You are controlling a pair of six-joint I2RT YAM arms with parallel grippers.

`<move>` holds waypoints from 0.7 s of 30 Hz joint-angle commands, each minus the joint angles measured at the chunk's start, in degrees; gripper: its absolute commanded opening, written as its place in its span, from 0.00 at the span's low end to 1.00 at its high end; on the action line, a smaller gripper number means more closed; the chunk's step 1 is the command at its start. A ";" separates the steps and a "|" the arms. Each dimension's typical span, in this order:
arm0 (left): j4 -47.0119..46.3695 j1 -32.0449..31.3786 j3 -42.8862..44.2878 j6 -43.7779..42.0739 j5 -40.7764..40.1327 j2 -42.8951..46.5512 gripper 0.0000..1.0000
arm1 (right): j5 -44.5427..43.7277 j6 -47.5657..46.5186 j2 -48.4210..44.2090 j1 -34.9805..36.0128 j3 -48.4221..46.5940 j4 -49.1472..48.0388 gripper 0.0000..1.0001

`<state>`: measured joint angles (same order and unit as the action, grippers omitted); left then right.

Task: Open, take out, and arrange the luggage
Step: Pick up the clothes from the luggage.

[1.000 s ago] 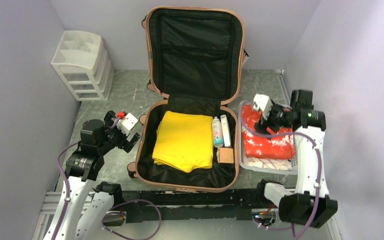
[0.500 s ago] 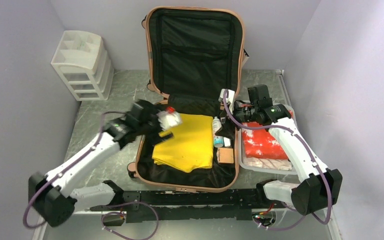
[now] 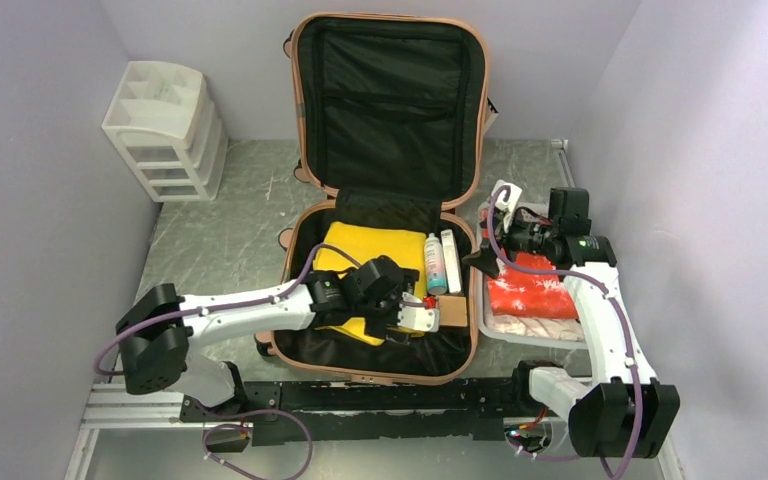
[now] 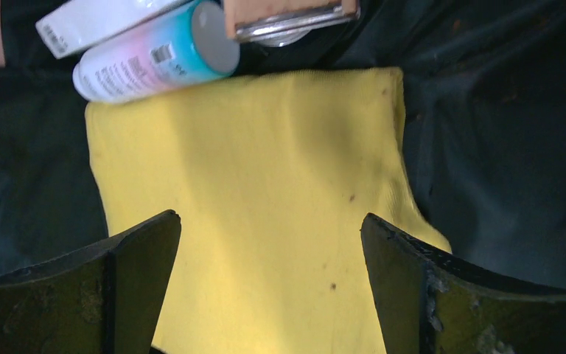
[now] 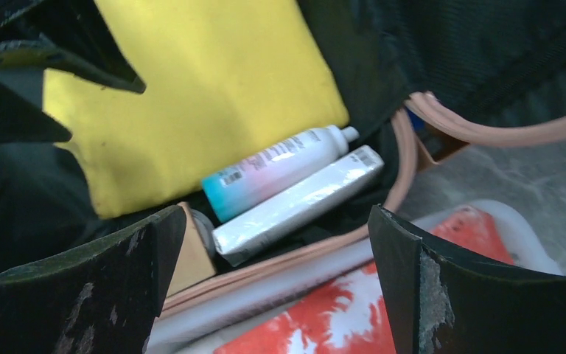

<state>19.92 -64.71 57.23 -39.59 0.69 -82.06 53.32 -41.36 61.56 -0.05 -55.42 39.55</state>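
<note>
Lilac walls round a grey marbled tabletop point(image 3: 230, 220); white drawer unit point(image 3: 167, 130) at 10 o'clock by the left wall. The luggage point(image 3: 390, 120) sits centre, open; lid upright at 12, black lining showing; base flat toward 6. In the base: folded yellow cloth point(image 3: 355, 255); at its 3 o'clock a spray bottle point(image 3: 434, 264) w/ a white tube point(image 3: 450, 258) just beside it, both lying along the rim; small brown block point(image 3: 451, 311) at 5. White basket point(image 3: 532, 340) just beside the luggage at 3, red-and-white cloth point(image 3: 530, 295) inside. Left gripper point(image 4: 269, 221) low over the yellow cloth, jaws wide apart, nothing btwn them. Right gripper point(image 5: 276, 214) above the luggage rim and basket edge at 3; jaws spread wide too, empty.
</note>
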 commanded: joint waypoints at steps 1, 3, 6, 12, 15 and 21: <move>-6.91 -1.14 0.29 -2.00 2.88 -3.05 0.97 | 2.55 -0.33 -2.87 -3.48 1.53 -4.77 1.00; -7.95 -2.22 0.06 -2.51 2.36 -4.92 0.97 | 1.80 0.52 -3.71 -4.44 1.79 -5.69 1.00; -8.61 -3.17 0.21 -2.73 2.77 -7.90 0.97 | 1.28 1.57 -4.31 -5.99 2.01 -6.72 1.00; -6.09 -3.59 3.12 -3.28 3.52 -14.68 0.97 | 0.50 1.08 -4.00 -6.45 2.42 -6.95 1.00; -6.60 -3.67 3.35 -3.24 2.54 -16.17 0.97 | 0.30 0.68 -4.01 -6.45 2.55 -6.86 1.00; -8.65 -3.98 5.86 1.93 -4.07 -22.31 0.65 | 1.35 0.96 -3.86 -6.38 2.47 -6.75 1.00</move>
<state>14.06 -68.40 60.25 -40.40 0.95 -100.47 52.82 -40.27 58.04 -6.31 -53.08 34.57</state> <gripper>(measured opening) 0.811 0.997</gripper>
